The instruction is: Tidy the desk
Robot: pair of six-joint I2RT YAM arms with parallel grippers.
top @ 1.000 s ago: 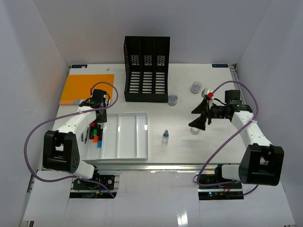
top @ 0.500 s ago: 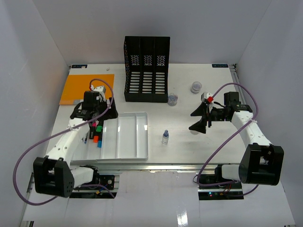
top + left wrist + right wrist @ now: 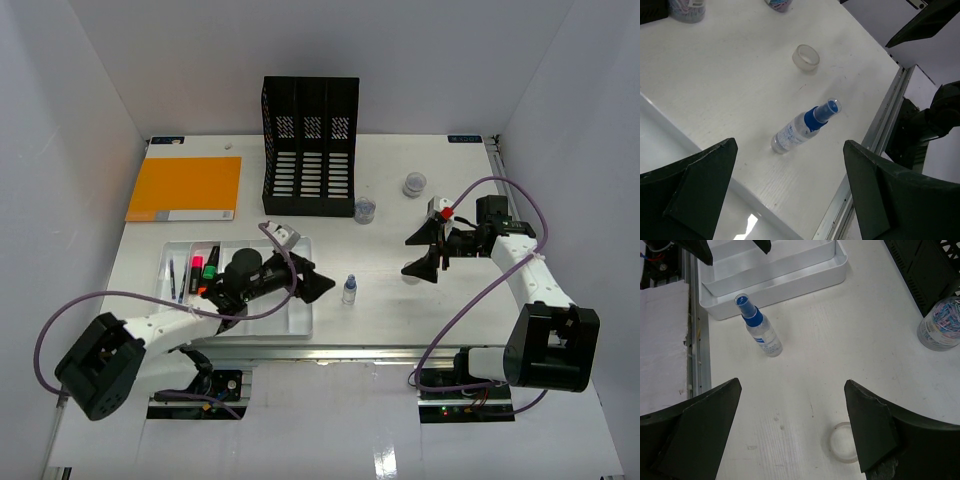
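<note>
The desk (image 3: pixel 400 320) is a large white tabletop. A small clear spray bottle with a blue cap (image 3: pixel 348 290) stands on it, just right of the white compartmented tray (image 3: pixel 270 315). My left gripper (image 3: pixel 305 280) is open and empty over the tray's right edge, pointing at the bottle (image 3: pixel 800 129), which stands just beyond its fingertips. My right gripper (image 3: pixel 422 253) is open and empty above the desk, right of the bottle (image 3: pixel 760 330). A clear tape ring (image 3: pixel 844 441) lies under its right finger and also shows in the left wrist view (image 3: pixel 806 56).
A black file organizer (image 3: pixel 310 145) stands at the back centre. An orange notebook (image 3: pixel 185 188) lies at the back left. Two jars of paper clips (image 3: pixel 365 209) (image 3: pixel 415 184) stand right of the organizer. Pens and markers (image 3: pixel 200 268) lie in the tray's left compartment.
My left arm has swung from the tray's left compartment rightward across the tray toward the spray bottle. My right gripper has barely moved.
</note>
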